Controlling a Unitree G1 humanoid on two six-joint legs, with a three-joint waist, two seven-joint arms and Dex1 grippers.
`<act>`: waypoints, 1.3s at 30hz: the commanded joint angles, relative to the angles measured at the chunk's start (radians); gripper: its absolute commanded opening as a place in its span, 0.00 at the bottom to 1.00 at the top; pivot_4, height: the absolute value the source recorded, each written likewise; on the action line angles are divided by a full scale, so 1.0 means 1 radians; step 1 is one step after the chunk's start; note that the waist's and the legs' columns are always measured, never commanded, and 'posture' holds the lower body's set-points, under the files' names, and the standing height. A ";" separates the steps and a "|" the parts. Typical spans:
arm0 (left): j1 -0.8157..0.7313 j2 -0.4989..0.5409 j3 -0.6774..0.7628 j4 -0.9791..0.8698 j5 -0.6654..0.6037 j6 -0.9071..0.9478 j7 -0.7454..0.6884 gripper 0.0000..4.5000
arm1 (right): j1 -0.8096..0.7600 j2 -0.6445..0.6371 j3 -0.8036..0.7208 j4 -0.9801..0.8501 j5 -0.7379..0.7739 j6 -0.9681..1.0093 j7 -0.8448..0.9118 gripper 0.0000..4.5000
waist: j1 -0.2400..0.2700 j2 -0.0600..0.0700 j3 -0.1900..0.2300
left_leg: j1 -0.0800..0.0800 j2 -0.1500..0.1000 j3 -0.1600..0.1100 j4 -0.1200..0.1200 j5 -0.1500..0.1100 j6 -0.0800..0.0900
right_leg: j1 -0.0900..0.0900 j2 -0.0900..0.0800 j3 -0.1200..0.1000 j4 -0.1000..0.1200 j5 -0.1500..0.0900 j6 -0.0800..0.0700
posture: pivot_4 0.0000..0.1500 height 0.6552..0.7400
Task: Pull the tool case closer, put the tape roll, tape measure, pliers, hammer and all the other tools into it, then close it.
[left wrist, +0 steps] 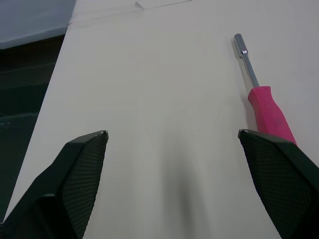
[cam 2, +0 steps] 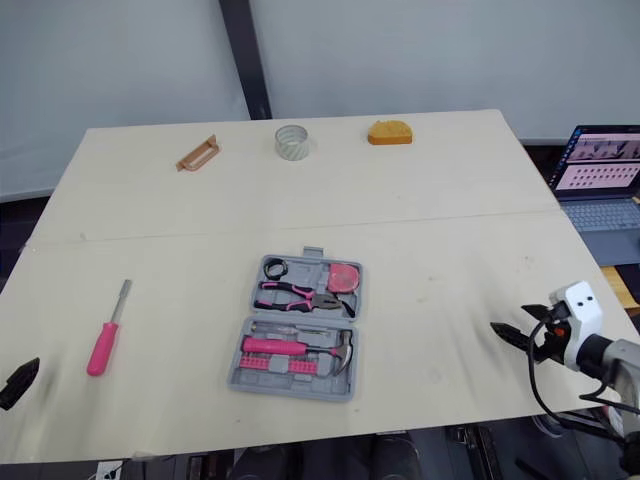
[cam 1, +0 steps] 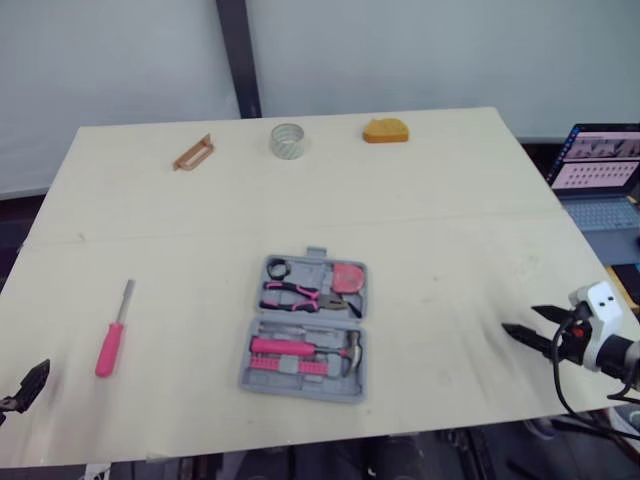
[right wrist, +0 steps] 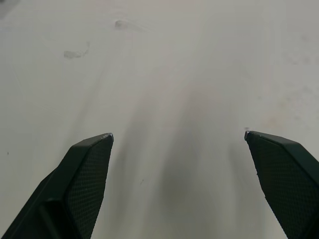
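An open grey tool case (cam 1: 305,328) lies flat near the table's front middle, holding pink pliers (cam 1: 300,295), a pink hammer (cam 1: 300,350) and a pink tape measure (cam 1: 349,277). A pink-handled screwdriver (cam 1: 111,338) lies on the table to its left, also in the left wrist view (left wrist: 262,102). A tape roll (cam 1: 287,140) stands at the back. My left gripper (cam 1: 28,384) is open at the front left corner, short of the screwdriver. My right gripper (cam 1: 530,326) is open over bare table at the front right.
An orange block (cam 1: 386,130) and a brown handle-shaped piece (cam 1: 194,152) lie at the back beside the tape roll. A laptop (cam 1: 598,170) stands off the table's right edge. A seam crosses the wooden table (cam 1: 450,220) at mid-depth.
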 commanded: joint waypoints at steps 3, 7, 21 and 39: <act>0.005 -0.001 0.015 -0.017 -0.008 -0.008 0.011 1.00 | -0.024 -0.003 0.002 0.028 -0.001 -0.043 0.012 0.99 | 0.001 0.000 0.000 | 0.000 0.000 0.000 0.000 0.000 0.000 | 0.000 0.000 0.000 0.000 0.000 0.000 | 1.00 1.00; 0.005 -0.007 0.002 -0.038 -0.013 -0.003 0.002 1.00 | -0.024 -0.006 0.003 0.017 0.012 -0.042 0.030 0.99 | 0.001 0.000 0.000 | 0.000 0.000 0.000 0.000 0.000 0.000 | 0.000 0.000 0.000 0.000 0.000 0.000 | 1.00 1.00; -0.067 -0.038 -0.216 -0.206 0.003 0.089 0.013 1.00 | -0.224 0.070 0.312 -0.657 0.183 0.298 0.052 0.99 | 0.000 0.002 0.001 | 0.000 0.001 0.000 0.000 0.000 -0.001 | -0.001 0.000 0.000 0.001 0.000 0.000 | 1.00 1.00; -0.200 -0.080 -0.310 -0.148 0.082 0.281 0.225 1.00 | -0.516 0.187 0.503 -0.691 0.188 0.392 0.049 0.99 | 0.001 -0.004 0.003 | -0.001 0.000 -0.002 0.002 -0.001 -0.001 | -0.002 0.000 -0.002 0.003 0.000 0.000 | 1.00 1.00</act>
